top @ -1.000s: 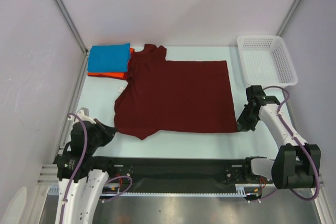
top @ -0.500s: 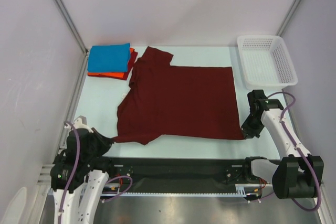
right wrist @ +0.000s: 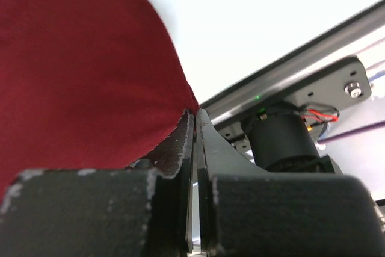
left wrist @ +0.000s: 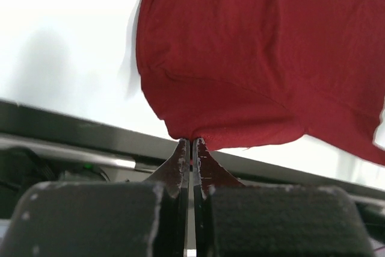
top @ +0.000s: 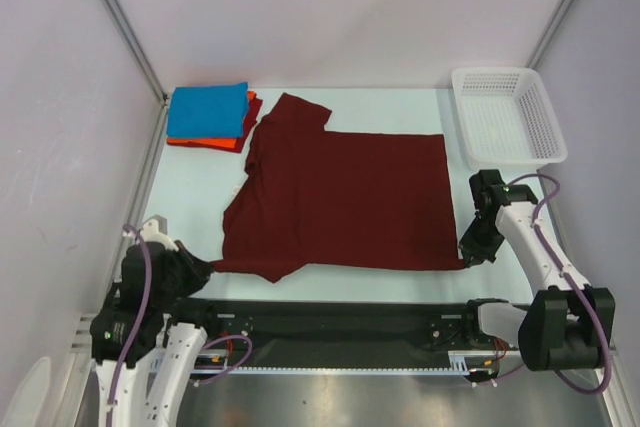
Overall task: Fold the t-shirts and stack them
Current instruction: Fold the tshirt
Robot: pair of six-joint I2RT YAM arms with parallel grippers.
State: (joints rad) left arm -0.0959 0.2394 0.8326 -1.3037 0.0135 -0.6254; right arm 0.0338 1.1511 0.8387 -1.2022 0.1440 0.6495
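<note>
A dark maroon t-shirt (top: 345, 197) lies spread flat across the middle of the table, its collar end toward the left. My left gripper (top: 208, 267) is shut on its near left corner, and the left wrist view shows the cloth (left wrist: 240, 70) pinched at the fingertips (left wrist: 180, 151). My right gripper (top: 466, 261) is shut on the near right corner, the maroon cloth (right wrist: 84, 70) running up from the closed tips. A folded bright blue t-shirt (top: 208, 110) sits on a folded orange-red t-shirt (top: 205, 142) at the far left.
A white mesh basket (top: 507, 117) stands at the far right corner. A black rail (top: 330, 322) runs along the table's near edge between the arm bases. Grey walls close in the table on three sides.
Both grippers pulled the maroon shirt toward the near edge; its hem now lies closer to the rail and the cloth is stretched flatter. The collar end slid away from the folded stack.
</note>
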